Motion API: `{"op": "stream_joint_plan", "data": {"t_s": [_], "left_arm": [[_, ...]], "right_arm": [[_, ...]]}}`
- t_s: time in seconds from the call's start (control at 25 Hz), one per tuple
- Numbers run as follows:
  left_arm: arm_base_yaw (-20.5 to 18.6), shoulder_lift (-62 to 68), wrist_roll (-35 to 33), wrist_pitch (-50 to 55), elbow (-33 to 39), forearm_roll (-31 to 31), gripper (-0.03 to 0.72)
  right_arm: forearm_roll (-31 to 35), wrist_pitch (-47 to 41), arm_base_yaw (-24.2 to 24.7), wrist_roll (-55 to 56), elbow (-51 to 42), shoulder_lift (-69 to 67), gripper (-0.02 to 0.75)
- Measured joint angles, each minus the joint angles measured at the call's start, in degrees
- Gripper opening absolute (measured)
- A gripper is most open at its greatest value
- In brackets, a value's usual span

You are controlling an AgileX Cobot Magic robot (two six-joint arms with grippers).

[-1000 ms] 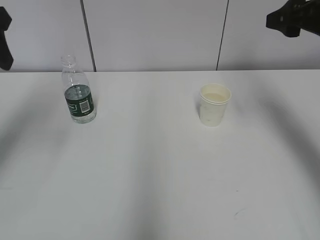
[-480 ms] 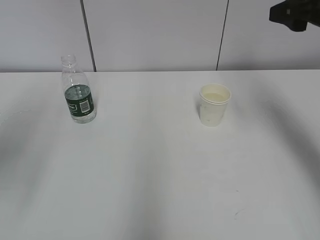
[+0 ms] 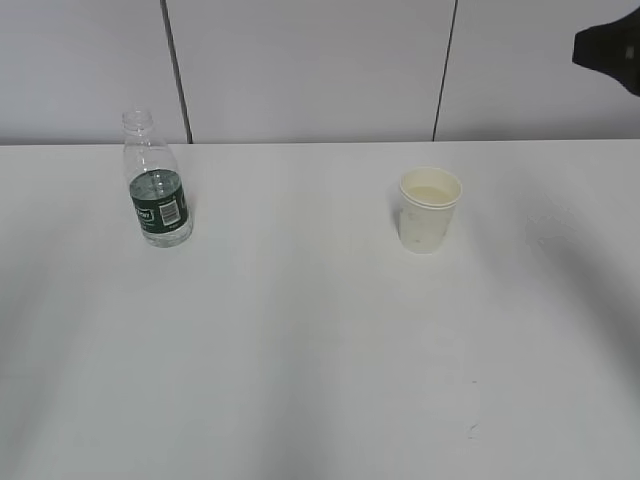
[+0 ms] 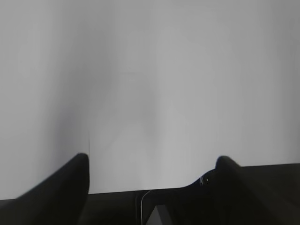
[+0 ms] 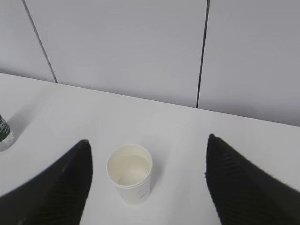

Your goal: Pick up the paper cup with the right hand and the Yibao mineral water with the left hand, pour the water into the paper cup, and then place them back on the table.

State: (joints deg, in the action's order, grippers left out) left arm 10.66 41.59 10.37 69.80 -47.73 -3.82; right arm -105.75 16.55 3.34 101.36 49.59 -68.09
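The cream paper cup (image 3: 430, 209) stands upright on the white table (image 3: 300, 350), right of centre, with clear water in it. The right wrist view shows the cup (image 5: 130, 174) below and between the jaws of my right gripper (image 5: 147, 150), which is open and well above it. The capless Yibao bottle (image 3: 155, 181) with its dark green label stands upright at the left, and its edge shows in the right wrist view (image 5: 3, 132). My left gripper (image 4: 152, 161) is open over bare table. In the exterior view only a dark part of the right arm (image 3: 610, 50) shows, top right.
A grey panelled wall (image 3: 310, 65) with dark vertical seams stands behind the table's far edge. Nothing else stands on the tabletop besides the bottle and cup.
The left arm has left the exterior view at the left edge. The right arm has drawn back further to the upper right. Bottle and cup have not moved.
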Motion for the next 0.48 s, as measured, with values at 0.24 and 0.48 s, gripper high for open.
{"op": "stream_joint_plan", "data": {"t_s": [0.24,0.48], "left_arm": [[0.0,-11.9,0.1,-2.3,6.8,0.0,0.501],[0.0,-26.2,0.1,-3.1,14.6,0.4,0.501]], "right_arm": [[0.0,-0.6,0.0,0.0,-3.7,4.2,0.586],[0.0,-0.6,0.0,0.0,-5.0,5.4,0.586]]}}
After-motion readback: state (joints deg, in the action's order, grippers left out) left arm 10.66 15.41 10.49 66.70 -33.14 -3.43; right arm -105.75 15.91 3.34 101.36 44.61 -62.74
